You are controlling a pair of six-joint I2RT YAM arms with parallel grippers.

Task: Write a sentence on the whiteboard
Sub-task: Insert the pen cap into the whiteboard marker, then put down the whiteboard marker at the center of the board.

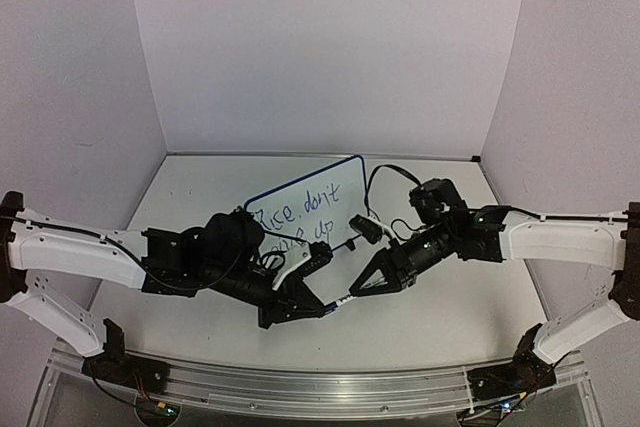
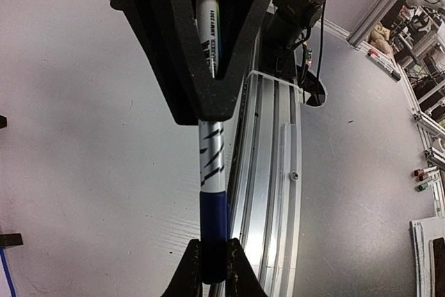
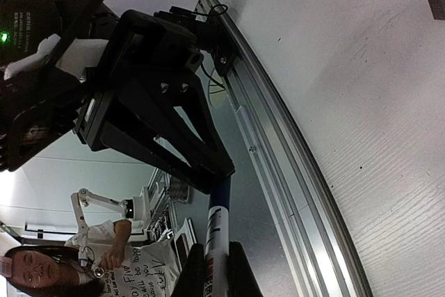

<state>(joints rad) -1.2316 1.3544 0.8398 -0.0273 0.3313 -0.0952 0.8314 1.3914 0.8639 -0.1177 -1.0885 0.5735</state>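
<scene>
Two grippers meet nose to nose over the middle of my table [image 1: 470, 317], sharing one marker [image 1: 340, 300] between them. On the left of my top view, the left gripper [image 1: 322, 305] points toward 3 o'clock and is clamped on the marker's dark-blue end. Its wrist camera shows both fingers [image 2: 189, 279] pressed against that blue section. At 12 o'clock from that gripper lies the whiteboard [image 1: 325, 185], flat on the table and turned a little, its far corner toward 1 o'clock. The sentence [image 1: 296, 217] runs across it in two dark handwritten lines. The upper line reads about "Rice, don't"; the lower is partly hidden behind the left arm and ends in "up". Right of centre, the right gripper [image 1: 354, 291] points toward 8 o'clock and is closed around the marker's white barrel, as its own camera confirms. From that camera I also see a blue-framed corner of the whiteboard at 1 o'clock, and the aluminium rail [image 3: 278, 158] along the table's near edge.
</scene>
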